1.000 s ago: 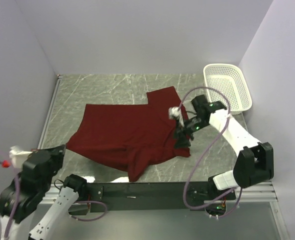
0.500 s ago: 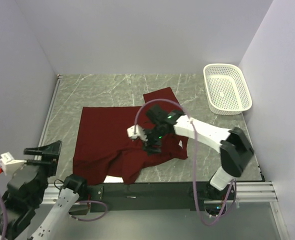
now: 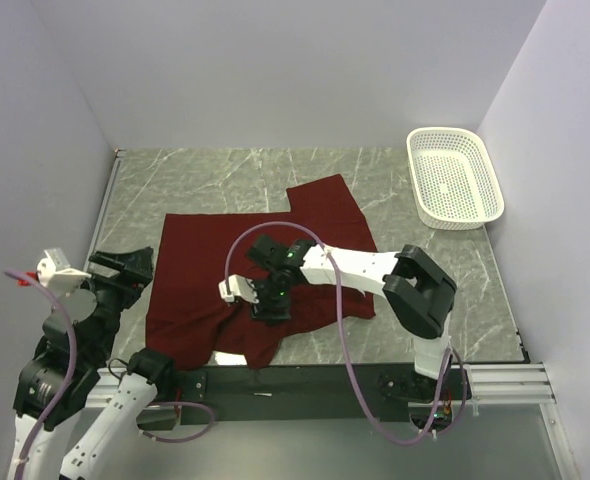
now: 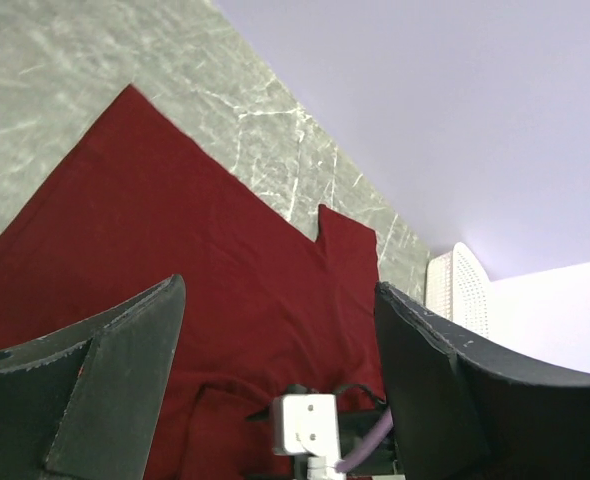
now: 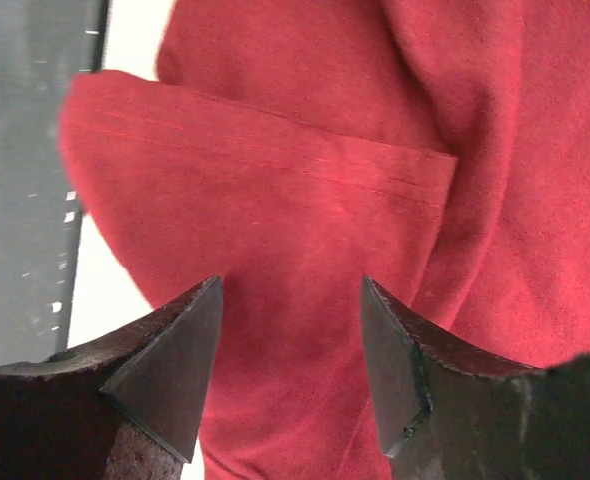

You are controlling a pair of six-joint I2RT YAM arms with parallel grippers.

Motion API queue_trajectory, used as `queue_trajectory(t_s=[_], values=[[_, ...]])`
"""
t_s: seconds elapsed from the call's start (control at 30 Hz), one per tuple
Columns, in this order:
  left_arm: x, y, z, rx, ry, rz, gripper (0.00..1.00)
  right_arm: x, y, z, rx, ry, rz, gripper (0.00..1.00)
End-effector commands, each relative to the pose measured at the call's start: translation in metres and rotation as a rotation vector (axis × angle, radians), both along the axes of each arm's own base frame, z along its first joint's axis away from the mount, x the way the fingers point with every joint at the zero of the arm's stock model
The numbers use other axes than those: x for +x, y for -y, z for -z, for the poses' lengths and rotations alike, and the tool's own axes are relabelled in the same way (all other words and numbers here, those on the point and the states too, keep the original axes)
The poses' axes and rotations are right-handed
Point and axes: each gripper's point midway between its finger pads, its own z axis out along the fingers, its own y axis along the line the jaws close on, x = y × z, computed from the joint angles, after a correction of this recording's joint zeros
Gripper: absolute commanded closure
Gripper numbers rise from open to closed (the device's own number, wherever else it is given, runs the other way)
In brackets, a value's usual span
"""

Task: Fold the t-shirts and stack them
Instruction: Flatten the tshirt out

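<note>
**Maroon shirt mid-table, both claws spread, nothing pinched**

The t-shirt (image 3: 195,270) lies on the grey marbled table (image 3: 205,180), about mid-table and a bit left of centre. Most of it is flat. One sleeve sticks out toward the far side. The near edge is rumpled, with a flap folded over on itself close to the near table rim. No neck label can be made out.

The right arm reaches across from the right, low over the cloth. The right gripper (image 3: 268,305) is over the near, rumpled part of the shirt. In the right wrist view its two fingers are spread apart with red cloth filling the gap behind them, and a stitched hem runs across the flap there. No fabric is pinched between the tips. I cannot tell whether the tips touch the cloth.

The left arm is up at the left side, by the left edge of the shirt. The left gripper (image 3: 130,268) is wide apart and pointing toward the right. The left wrist view shows nothing between the fingers, just the shirt spread out below and the other arm's wrist on it.

The white mesh basket (image 3: 455,185) sits in the far right corner, well apart from the shirt. Nothing is visible inside it.
</note>
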Motion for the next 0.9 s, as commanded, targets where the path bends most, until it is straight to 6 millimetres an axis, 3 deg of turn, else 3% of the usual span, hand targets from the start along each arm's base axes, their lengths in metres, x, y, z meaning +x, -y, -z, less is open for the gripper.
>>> queue_trajectory(t_s=[0.0,0.23,0.53,0.87], values=[[0.012,0.008,-0.019,0.081,0.066,0.049,0.18,0.019,-0.014,0.004,-0.001,0.036,0.061,0.37],[0.01,0.008,-0.008,0.071,0.07,0.057,0.19,0.028,-0.015,0.019,-0.046,0.034,0.091,0.4],[0.008,0.008,0.0,0.061,0.064,0.057,0.19,0.043,-0.015,-0.005,0.024,-0.001,0.138,0.41],[0.012,0.016,0.009,0.041,0.053,0.083,0.19,0.052,-0.006,0.026,-0.048,-0.024,0.183,0.43]])
